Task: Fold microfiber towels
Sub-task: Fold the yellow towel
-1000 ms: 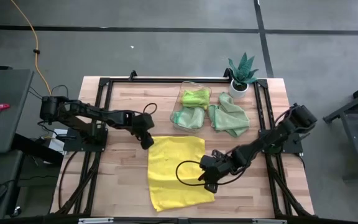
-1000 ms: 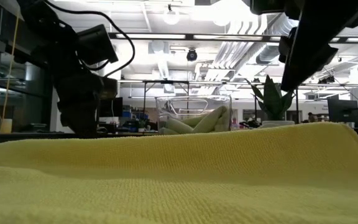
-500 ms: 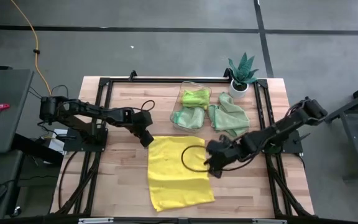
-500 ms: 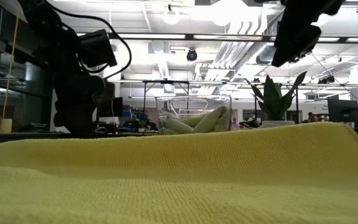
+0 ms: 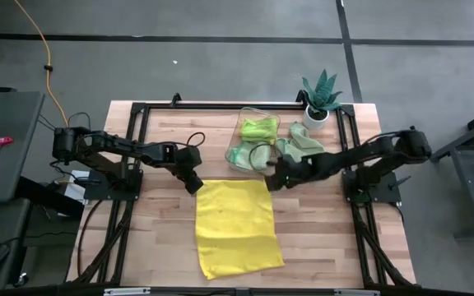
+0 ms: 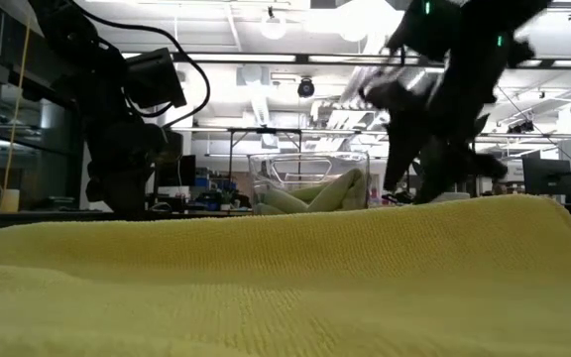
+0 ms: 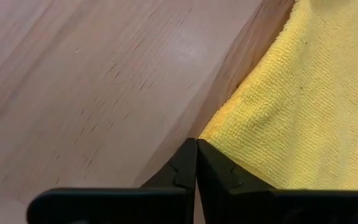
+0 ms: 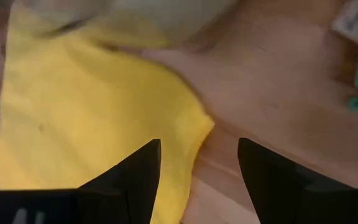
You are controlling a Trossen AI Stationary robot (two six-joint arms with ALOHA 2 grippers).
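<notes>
A bright yellow towel (image 5: 235,226) lies spread flat in the middle of the table. My left gripper (image 5: 194,186) is shut at its far left corner (image 7: 213,127), low on the wood. My right gripper (image 5: 272,175) hovers open just beyond the towel's far right corner (image 8: 199,121), which lies between and ahead of its fingers (image 8: 135,177); it touches nothing. In the low view the towel (image 6: 285,268) fills the foreground and hides where my left gripper (image 6: 122,193) meets it. My left gripper pinches the very tip of the yellow towel's far left corner (image 7: 205,135) between its two shut fingertips. The fingers come in low from the table's left side. The towel lies flat and slack on the table.
A clear bin (image 5: 243,117) with green towels (image 5: 257,130) stands at the far middle, close behind my right gripper. A mint green towel (image 5: 304,154) lies crumpled to its right, and a potted plant (image 5: 320,92) stands at the far right. Bare wood lies left of the yellow towel.
My left gripper has shut at the towel's far left corner without moving away. My right gripper, still open, has lowered from the towel's near right side and swung toward the far edge, ending at the far right corner. The towel has stayed flat.
</notes>
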